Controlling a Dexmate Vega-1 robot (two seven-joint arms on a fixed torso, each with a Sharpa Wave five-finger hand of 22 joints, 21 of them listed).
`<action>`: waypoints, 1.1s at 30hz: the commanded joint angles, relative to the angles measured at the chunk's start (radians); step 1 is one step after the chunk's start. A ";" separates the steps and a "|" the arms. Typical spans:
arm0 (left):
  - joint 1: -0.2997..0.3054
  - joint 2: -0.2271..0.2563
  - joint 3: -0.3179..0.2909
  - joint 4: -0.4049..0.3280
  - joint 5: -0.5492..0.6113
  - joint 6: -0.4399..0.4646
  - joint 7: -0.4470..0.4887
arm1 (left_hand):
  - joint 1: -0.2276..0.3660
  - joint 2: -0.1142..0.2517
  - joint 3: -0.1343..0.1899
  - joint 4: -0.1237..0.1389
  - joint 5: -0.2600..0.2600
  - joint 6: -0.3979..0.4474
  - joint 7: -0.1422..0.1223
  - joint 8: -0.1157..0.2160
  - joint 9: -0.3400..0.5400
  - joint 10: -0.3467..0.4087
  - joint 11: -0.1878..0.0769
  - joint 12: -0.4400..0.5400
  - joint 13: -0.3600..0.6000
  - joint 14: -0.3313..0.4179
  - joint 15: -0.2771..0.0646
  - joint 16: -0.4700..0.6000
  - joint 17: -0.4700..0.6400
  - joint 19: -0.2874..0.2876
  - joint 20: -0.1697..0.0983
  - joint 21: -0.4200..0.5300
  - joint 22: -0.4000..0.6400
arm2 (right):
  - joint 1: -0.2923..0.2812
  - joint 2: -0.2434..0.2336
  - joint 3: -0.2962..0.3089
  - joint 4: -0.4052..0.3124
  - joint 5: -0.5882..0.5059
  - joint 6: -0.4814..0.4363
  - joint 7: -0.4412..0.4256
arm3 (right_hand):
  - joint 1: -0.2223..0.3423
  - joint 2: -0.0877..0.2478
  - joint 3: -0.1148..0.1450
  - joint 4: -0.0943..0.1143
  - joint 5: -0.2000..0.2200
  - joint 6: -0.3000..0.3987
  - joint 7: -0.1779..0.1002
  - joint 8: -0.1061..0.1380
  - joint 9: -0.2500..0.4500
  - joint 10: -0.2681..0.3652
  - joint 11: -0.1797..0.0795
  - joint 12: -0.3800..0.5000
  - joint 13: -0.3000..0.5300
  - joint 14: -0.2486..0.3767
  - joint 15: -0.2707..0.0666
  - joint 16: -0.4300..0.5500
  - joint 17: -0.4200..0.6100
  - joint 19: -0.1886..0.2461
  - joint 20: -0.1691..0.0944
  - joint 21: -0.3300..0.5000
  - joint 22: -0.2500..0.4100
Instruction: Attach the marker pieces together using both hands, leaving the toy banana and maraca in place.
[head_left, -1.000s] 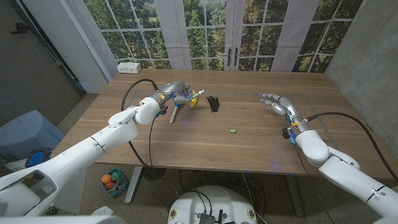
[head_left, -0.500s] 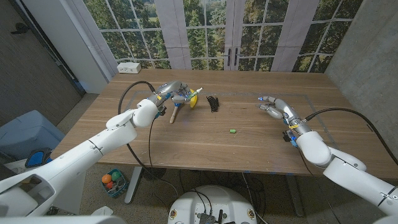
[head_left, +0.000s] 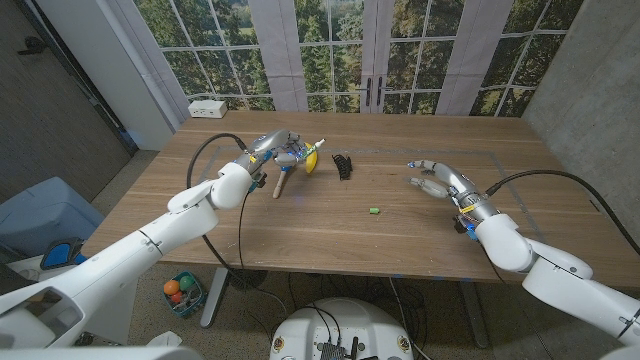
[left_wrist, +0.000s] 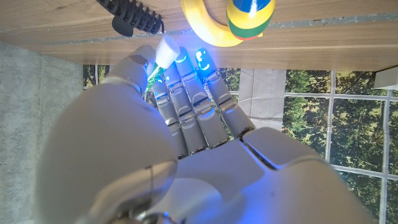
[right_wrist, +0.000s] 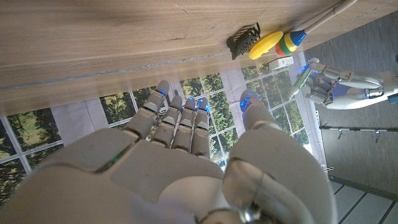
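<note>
Tall windows with trees behind them back a broad wooden bench (head_left: 330, 225). At its far left the left hand (head_left: 276, 147) hangs beside the yellow toy banana (head_left: 312, 157) and the wooden-handled striped maraca (head_left: 281, 181), and the left wrist view shows a white-and-green marker body (left_wrist: 163, 53) pinched in its fingers (left_wrist: 186, 93). The small green marker cap (head_left: 374, 210) lies alone mid-bench, well apart from both hands. The right hand (head_left: 434, 177) hovers over the bench with spread fingers, holding nothing. A black ridged comb-like object (head_left: 343, 165) sits just beside the banana. Judging by this, one piece is secured — next the right hand should probably reach for the cap, then both hands meet.
</note>
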 joint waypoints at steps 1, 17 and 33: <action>0.015 0.003 -0.010 -0.010 -0.005 -0.017 0.017 | -0.017 0.025 0.072 0.062 0.121 0.006 -0.001 0.007 0.649 0.122 -0.121 0.064 0.747 0.063 -0.104 -0.005 0.008 -0.002 -0.052 0.008 -0.002 | 0.002 -0.030 -0.031 -0.038 -0.078 -0.037 0.033 | 0.026 -0.001 0.003 0.004 -0.001 0.012 -0.006 0.005 0.004 0.005 -0.005 0.004 0.003 0.000 -0.016 0.008 0.005 0.012 -0.004 -0.002 0.001; 0.036 0.009 -0.022 -0.024 -0.005 -0.024 0.029 | -0.024 0.021 0.085 0.062 0.129 0.002 -0.002 0.015 0.643 0.126 -0.121 0.063 0.746 0.064 -0.104 -0.016 0.025 -0.009 -0.054 0.025 -0.013 | 0.029 -0.030 -0.087 -0.053 -0.169 -0.073 0.051 | 0.068 -0.007 0.004 0.004 -0.004 0.036 -0.018 0.009 0.004 0.020 -0.012 0.008 0.007 0.005 -0.029 0.014 0.011 0.018 -0.012 -0.004 0.001; 0.062 0.016 -0.038 -0.037 -0.009 -0.025 0.045 | -0.030 0.019 0.096 0.061 0.134 -0.001 -0.004 0.022 0.636 0.126 -0.121 0.060 0.743 0.068 -0.104 -0.025 0.038 -0.015 -0.056 0.040 -0.023 | 0.065 -0.014 -0.157 -0.057 -0.284 -0.105 0.051 | 0.165 -0.062 -0.018 0.012 -0.004 0.100 -0.043 0.019 0.004 0.087 -0.035 0.033 0.022 0.048 -0.078 0.041 0.022 0.048 -0.027 -0.003 0.002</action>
